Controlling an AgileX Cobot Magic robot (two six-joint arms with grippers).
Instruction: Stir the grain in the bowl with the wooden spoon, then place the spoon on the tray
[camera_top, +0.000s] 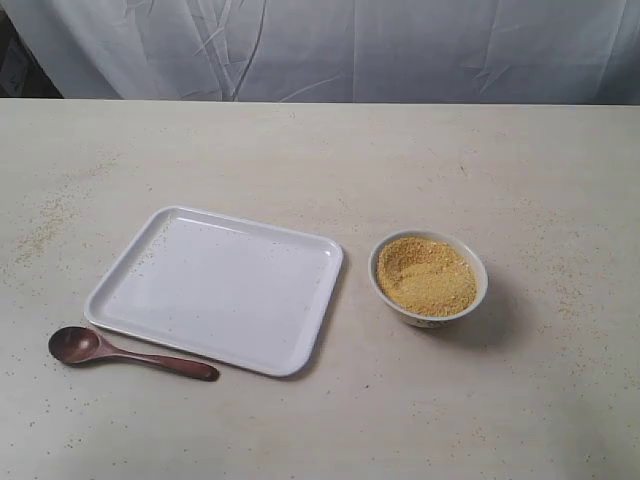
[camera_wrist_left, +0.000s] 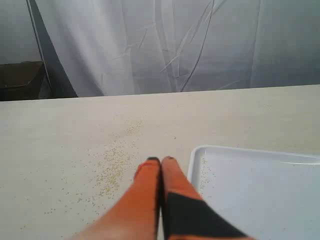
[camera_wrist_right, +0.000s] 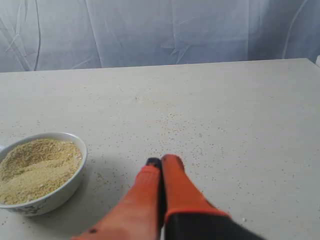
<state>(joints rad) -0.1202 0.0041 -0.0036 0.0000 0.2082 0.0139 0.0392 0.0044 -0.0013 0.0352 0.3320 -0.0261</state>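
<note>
A dark reddish-brown wooden spoon (camera_top: 125, 353) lies flat on the table just in front of the white tray (camera_top: 130, 278), its oval bowl to the left. The small white bowl (camera_top: 478, 298) holds a mound of golden grain (camera_top: 427, 276) and stands to the right of the tray. Neither gripper shows in the exterior view. In the left wrist view my left gripper (camera_wrist_left: 161, 161) is shut and empty, hovering beside a corner of the tray (camera_wrist_left: 260, 190). My right gripper (camera_wrist_right: 162, 162) is shut and empty, off to the side of the bowl (camera_wrist_right: 60, 195) and its grain (camera_wrist_right: 37, 167).
Loose grains are scattered over the beige table (camera_top: 320, 160), thickest at the left near the tray (camera_wrist_left: 112, 162). A white draped cloth (camera_top: 330, 45) hangs behind the table's far edge.
</note>
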